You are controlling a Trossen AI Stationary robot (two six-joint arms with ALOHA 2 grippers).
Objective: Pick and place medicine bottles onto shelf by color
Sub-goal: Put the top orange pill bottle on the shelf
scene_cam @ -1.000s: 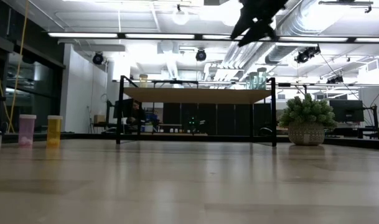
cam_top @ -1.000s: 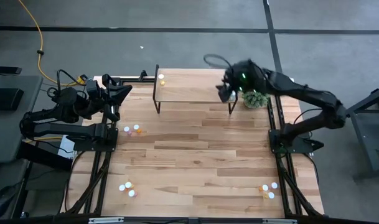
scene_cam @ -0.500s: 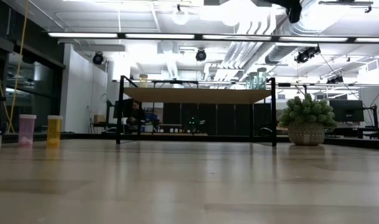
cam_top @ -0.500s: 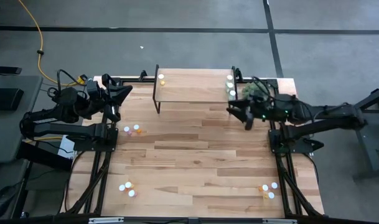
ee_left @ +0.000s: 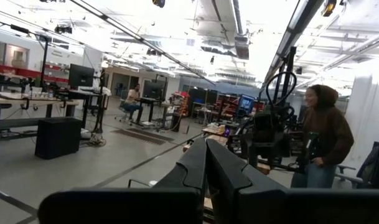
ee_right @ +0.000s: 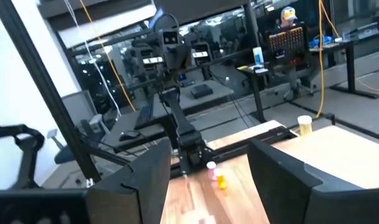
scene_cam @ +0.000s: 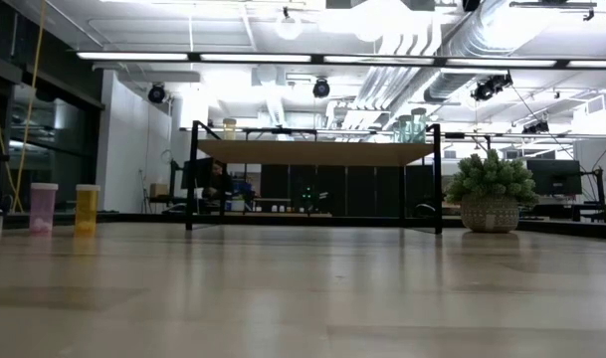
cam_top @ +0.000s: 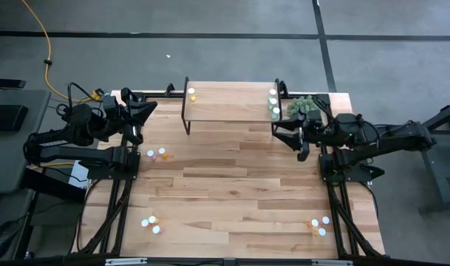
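While my right pincer (cam_top: 290, 138) hangs partly open and empty beside the shelf's (cam_top: 228, 111) right edge, a careless swing could topple the teal bottles (cam_top: 273, 103) there.

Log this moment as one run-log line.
right tool: open, empty, beside shelf | left tool: shut, parked | teal bottles: on shelf

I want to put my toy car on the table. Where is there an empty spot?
The middle of the table is bare, between the bottles by the left arm and the near corners' bottles. The shelf is free mid-top, between the yellow bottle and the teal bottles. It's crowded near the right gripper and the plant.
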